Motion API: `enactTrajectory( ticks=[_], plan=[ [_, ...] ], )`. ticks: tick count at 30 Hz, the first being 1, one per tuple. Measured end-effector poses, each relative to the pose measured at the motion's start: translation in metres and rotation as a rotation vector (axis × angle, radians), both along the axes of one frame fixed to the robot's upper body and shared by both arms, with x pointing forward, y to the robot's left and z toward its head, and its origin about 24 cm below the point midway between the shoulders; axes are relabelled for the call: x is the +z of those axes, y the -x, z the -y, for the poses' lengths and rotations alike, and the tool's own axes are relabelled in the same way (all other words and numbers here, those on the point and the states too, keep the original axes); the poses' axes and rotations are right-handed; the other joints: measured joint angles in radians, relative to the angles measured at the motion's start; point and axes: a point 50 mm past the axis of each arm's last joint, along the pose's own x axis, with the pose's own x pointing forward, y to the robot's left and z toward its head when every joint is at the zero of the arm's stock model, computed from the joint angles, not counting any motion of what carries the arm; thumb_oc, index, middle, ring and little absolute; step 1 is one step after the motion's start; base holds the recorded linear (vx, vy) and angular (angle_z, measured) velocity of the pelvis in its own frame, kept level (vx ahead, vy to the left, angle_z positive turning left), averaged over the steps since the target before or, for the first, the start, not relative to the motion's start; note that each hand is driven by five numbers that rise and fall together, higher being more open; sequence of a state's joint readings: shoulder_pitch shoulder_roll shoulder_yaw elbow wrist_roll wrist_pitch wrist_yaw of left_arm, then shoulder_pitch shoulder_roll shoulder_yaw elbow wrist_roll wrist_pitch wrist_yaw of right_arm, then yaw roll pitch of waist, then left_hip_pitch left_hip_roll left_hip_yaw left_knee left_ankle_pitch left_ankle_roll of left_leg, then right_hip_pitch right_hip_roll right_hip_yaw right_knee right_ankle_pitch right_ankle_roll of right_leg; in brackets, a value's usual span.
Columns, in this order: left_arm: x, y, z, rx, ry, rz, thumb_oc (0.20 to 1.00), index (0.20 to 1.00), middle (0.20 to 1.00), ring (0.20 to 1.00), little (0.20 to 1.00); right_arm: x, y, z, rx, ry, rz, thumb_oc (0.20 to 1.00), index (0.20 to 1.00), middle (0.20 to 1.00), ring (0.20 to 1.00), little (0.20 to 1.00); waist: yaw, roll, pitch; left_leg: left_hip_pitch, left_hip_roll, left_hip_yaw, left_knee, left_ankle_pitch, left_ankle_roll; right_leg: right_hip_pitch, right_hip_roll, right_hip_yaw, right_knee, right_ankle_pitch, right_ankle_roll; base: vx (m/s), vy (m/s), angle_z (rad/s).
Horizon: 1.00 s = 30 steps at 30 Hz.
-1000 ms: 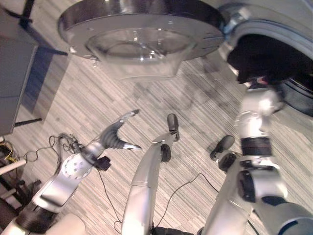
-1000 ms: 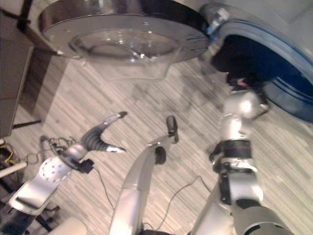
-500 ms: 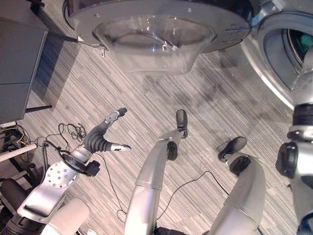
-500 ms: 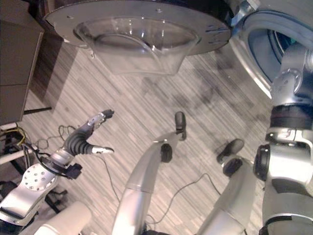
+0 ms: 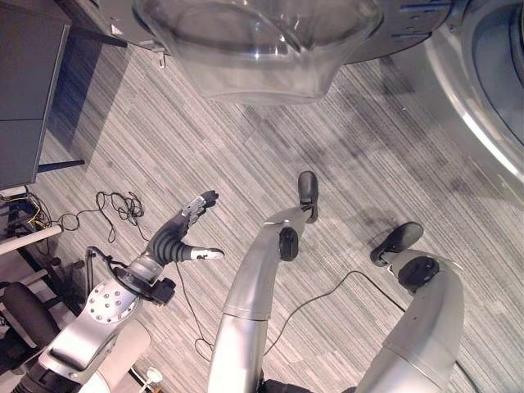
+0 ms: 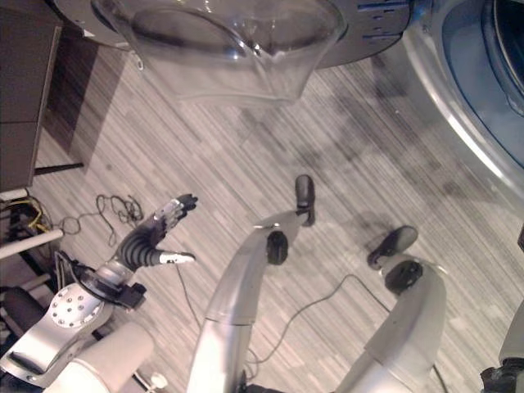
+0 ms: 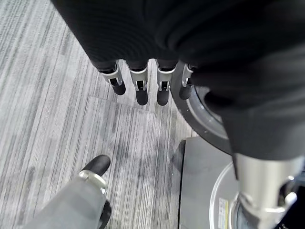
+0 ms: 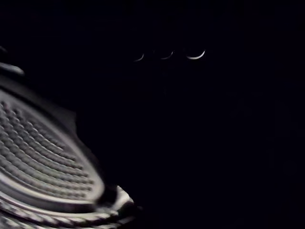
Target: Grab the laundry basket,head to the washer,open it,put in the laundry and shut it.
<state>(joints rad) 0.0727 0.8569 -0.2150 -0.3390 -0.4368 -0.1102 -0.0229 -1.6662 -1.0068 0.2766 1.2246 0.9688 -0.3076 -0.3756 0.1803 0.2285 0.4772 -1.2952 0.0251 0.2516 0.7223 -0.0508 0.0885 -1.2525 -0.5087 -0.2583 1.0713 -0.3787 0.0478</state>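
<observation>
The washer's round door (image 5: pixel 262 33) hangs open at the top of the eye views, its clear glass bowl bulging toward me. The washer's grey opening ring (image 6: pixel 483 82) curves down the upper right. My left hand (image 5: pixel 176 239) hovers over the floor at lower left, holding nothing. In the left wrist view its fingers (image 7: pixel 138 90) are straight. The right wrist view is dark, with the perforated metal drum wall (image 8: pixel 43 148) close by and faint glints from the right hand (image 8: pixel 167 55) in the gloom. No laundry can be made out in the dark.
A dark cabinet (image 5: pixel 24 90) stands at the upper left. A black padded seat (image 5: pixel 23 315) and a white bar (image 5: pixel 29 241) sit at the left edge. Striped wood floor (image 5: pixel 368 164) stretches between the cabinet and the washer.
The camera has shifted, so door and opening sit higher and further right. The dark cloth at the opening has left the eye views, and the right arm all but a bit at the right eye view's lower right edge. The left hand has hardly moved.
</observation>
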Motion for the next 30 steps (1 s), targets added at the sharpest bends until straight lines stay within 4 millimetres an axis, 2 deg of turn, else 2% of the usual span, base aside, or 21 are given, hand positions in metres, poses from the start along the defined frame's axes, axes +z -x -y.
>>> enactTrajectory(
  ticks=[2, 4, 5, 7, 9, 10, 11, 12, 13, 15, 17, 18, 19, 20, 21, 23, 24, 27, 30],
  plan=[
    [0.003, -0.001, -0.003, 0.002, -0.006, -0.002, 1.0, 1.0, 1.0, 1.0, 1.0, -0.043, -0.014, 0.023, -0.034, -0.058, -0.269, 1.0, 1.0, 1.0, 1.0, 1.0, -0.004, -0.014, -0.002, 0.006, 0.008, -0.005, -0.014, 0.004, 0.0, 0.012, 0.017, -0.01, -0.024, 0.012, 0.003, -0.02, 0.017, -0.1],
    [0.002, 0.001, -0.006, 0.01, -0.008, -0.015, 1.0, 1.0, 1.0, 1.0, 1.0, -0.079, -0.027, 0.025, 0.024, -0.186, -0.404, 1.0, 1.0, 1.0, 1.0, 1.0, -0.025, -0.014, -0.002, 0.011, 0.012, -0.015, -0.043, 0.017, 0.002, 0.03, 0.03, -0.035, -0.066, 0.03, 0.004, -0.04, 0.036, -0.15],
    [-0.001, 0.002, -0.007, 0.015, -0.016, -0.033, 1.0, 1.0, 1.0, 1.0, 1.0, -0.087, -0.043, 0.011, 0.122, -0.181, -0.403, 1.0, 1.0, 1.0, 1.0, 1.0, -0.05, -0.018, -0.002, 0.019, 0.015, -0.012, -0.078, 0.031, 0.006, 0.036, 0.047, -0.04, -0.107, 0.055, 0.007, -0.05, 0.057, -0.22],
    [-0.002, 0.002, -0.009, 0.031, -0.013, -0.037, 1.0, 1.0, 1.0, 1.0, 1.0, -0.088, -0.057, -0.008, 0.203, -0.137, -0.374, 1.0, 1.0, 1.0, 1.0, 1.0, -0.079, -0.02, -0.001, 0.033, 0.018, -0.002, -0.113, 0.043, 0.012, 0.047, 0.062, -0.042, -0.147, 0.079, 0.012, -0.05, 0.045, -0.2],
    [0.0, 0.001, -0.011, 0.046, -0.007, -0.031, 1.0, 1.0, 1.0, 1.0, 1.0, -0.097, -0.077, -0.038, 0.309, -0.096, -0.363, 1.0, 1.0, 1.0, 1.0, 1.0, -0.113, -0.027, 0.004, 0.084, 0.019, 0.011, -0.165, 0.058, 0.016, 0.086, 0.079, -0.039, -0.198, 0.111, 0.019, -0.06, 0.036, -0.24],
    [0.001, 0.0, -0.011, 0.068, 0.028, -0.017, 1.0, 1.0, 1.0, 1.0, 1.0, -0.117, -0.092, -0.066, 0.384, -0.07, -0.362, 1.0, 1.0, 1.0, 1.0, 1.0, -0.143, -0.042, -0.004, 0.132, 0.018, 0.022, -0.197, 0.062, 0.015, 0.123, 0.09, -0.034, -0.238, 0.122, 0.028, -0.09, 0.06, -0.26],
    [-0.001, 0.003, -0.013, 0.09, 0.048, -0.019, 1.0, 1.0, 1.0, 1.0, 1.0, -0.126, -0.096, -0.098, 0.473, 0.007, -0.3, 1.0, 1.0, 1.0, 1.0, 1.0, -0.158, -0.059, -0.014, 0.149, 0.019, 0.025, -0.212, 0.061, 0.013, 0.136, 0.098, -0.032, -0.258, 0.123, 0.029, -0.11, 0.064, -0.22],
    [-0.002, 0.0, -0.014, 0.108, 0.067, -0.02, 1.0, 1.0, 1.0, 1.0, 1.0, -0.131, -0.089, -0.122, 0.568, 0.034, -0.201, 1.0, 1.0, 1.0, 1.0, 1.0, -0.162, -0.075, -0.025, 0.167, 0.017, 0.032, -0.245, 0.069, 0.003, 0.139, 0.105, -0.024, -0.279, 0.127, 0.032, -0.07, 0.03, -0.25],
    [-0.005, -0.006, -0.012, 0.105, 0.072, -0.032, 1.0, 1.0, 1.0, 1.0, 1.0, -0.148, -0.081, -0.162, 0.702, 0.058, -0.113, 1.0, 1.0, 1.0, 1.0, 1.0, -0.166, -0.09, -0.034, 0.198, 0.02, 0.036, -0.302, 0.098, -0.007, 0.159, 0.124, -0.028, -0.322, 0.152, 0.027, -0.05, 0.029, -0.21],
    [-0.002, -0.011, -0.01, 0.098, 0.078, -0.022, 1.0, 1.0, 1.0, 1.0, 1.0, -0.17, -0.079, -0.184, 0.755, 0.053, -0.116, 1.0, 1.0, 1.0, 1.0, 1.0, -0.164, -0.091, -0.035, 0.229, 0.024, 0.032, -0.337, 0.113, -0.014, 0.189, 0.135, -0.039, -0.346, 0.16, 0.024, -0.02, 0.013, -0.08],
    [0.0, -0.012, -0.009, 0.088, 0.083, -0.01, 1.0, 1.0, 1.0, 1.0, 1.0, -0.197, -0.08, -0.181, 0.743, 0.007, -0.177, 1.0, 1.0, 1.0, 1.0, 1.0, -0.145, -0.091, -0.035, 0.259, 0.026, 0.029, -0.361, 0.122, -0.022, 0.216, 0.144, -0.048, -0.361, 0.16, 0.023, -0.02, 0.02, 0.0],
    [-0.004, -0.01, -0.009, 0.088, 0.085, -0.026, 1.0, 1.0, 1.0, 1.0, 1.0, -0.229, -0.076, -0.173, 0.708, -0.009, -0.255, 1.0, 1.0, 1.0, 1.0, 1.0, -0.124, -0.091, -0.036, 0.283, 0.03, 0.025, -0.379, 0.126, -0.029, 0.241, 0.147, -0.054, -0.374, 0.158, 0.018, -0.03, 0.057, -0.04],
    [-0.008, -0.008, -0.008, 0.089, 0.09, -0.044, 1.0, 1.0, 1.0, 1.0, 1.0, -0.264, -0.065, -0.176, 0.718, -0.008, -0.328, 1.0, 1.0, 1.0, 1.0, 1.0, -0.116, -0.092, -0.036, 0.305, 0.033, 0.025, -0.401, 0.133, -0.035, 0.26, 0.16, -0.056, -0.394, 0.161, 0.014, -0.03, 0.045, -0.07],
    [-0.01, -0.008, -0.008, 0.09, 0.093, -0.052, 1.0, 1.0, 1.0, 1.0, 1.0, -0.278, -0.059, -0.177, 0.724, 0.0, -0.357, 1.0, 1.0, 1.0, 1.0, 1.0, -0.115, -0.092, -0.036, 0.318, 0.034, 0.026, -0.411, 0.134, -0.037, 0.273, 0.163, -0.057, -0.406, 0.164, 0.014, 0.0, 0.023, -0.11],
    [-0.014, -0.008, -0.007, 0.085, 0.098, -0.065, 1.0, 1.0, 1.0, 1.0, 1.0, -0.306, -0.049, -0.182, 0.743, -0.001, -0.435, 1.0, 1.0, 1.0, 1.0, 1.0, -0.119, -0.093, -0.036, 0.346, 0.036, 0.026, -0.424, 0.136, -0.038, 0.303, 0.169, -0.061, -0.421, 0.166, 0.014, 0.01, 0.004, -0.08],
    [-0.016, -0.007, -0.004, 0.08, 0.125, -0.071, 1.0, 1.0, 1.0, 1.0, 1.0, -0.346, -0.035, -0.191, 0.779, -0.023, -0.551, 1.0, 1.0, 1.0, 1.0, 1.0, -0.137, -0.095, -0.037, 0.393, 0.037, 0.022, -0.448, 0.137, -0.04, 0.356, 0.179, -0.071, -0.448, 0.168, 0.017, 0.01, 0.001, -0.02],
    [-0.017, -0.006, -0.003, 0.071, 0.125, -0.074, 1.0, 1.0, 1.0, 1.0, 1.0, -0.373, -0.022, -0.194, 0.798, -0.04, -0.637, 1.0, 1.0, 1.0, 1.0, 1.0, -0.148, -0.101, -0.04, 0.422, 0.041, 0.018, -0.461, 0.14, -0.045, 0.389, 0.19, -0.08, -0.465, 0.17, 0.016, 0.03, 0.015, -0.03],
    [-0.019, -0.004, -0.004, 0.076, 0.114, -0.085, 1.0, 1.0, 1.0, 1.0, 1.0, -0.416, 0.005, -0.199, 0.854, -0.084, -0.783, 1.0, 1.0, 1.0, 1.0, 1.0, -0.156, -0.125, -0.053, 0.485, 0.052, 0.011, -0.503, 0.15, -0.059, 0.457, 0.217, -0.093, -0.517, 0.18, 0.011, 0.03, -0.003, -0.08],
    [-0.022, -0.001, -0.009, 0.092, 0.099, -0.099, 1.0, 1.0, 1.0, 1.0, 1.0, -0.441, 0.024, -0.204, 0.902, -0.075, -0.886, 1.0, 1.0, 1.0, 1.0, 1.0, -0.166, -0.176, -0.095, 0.521, 0.065, 0.01, -0.532, 0.158, -0.07, 0.494, 0.234, -0.101, -0.553, 0.186, 0.008, 0.02, 0.009, -0.1]
  ],
)
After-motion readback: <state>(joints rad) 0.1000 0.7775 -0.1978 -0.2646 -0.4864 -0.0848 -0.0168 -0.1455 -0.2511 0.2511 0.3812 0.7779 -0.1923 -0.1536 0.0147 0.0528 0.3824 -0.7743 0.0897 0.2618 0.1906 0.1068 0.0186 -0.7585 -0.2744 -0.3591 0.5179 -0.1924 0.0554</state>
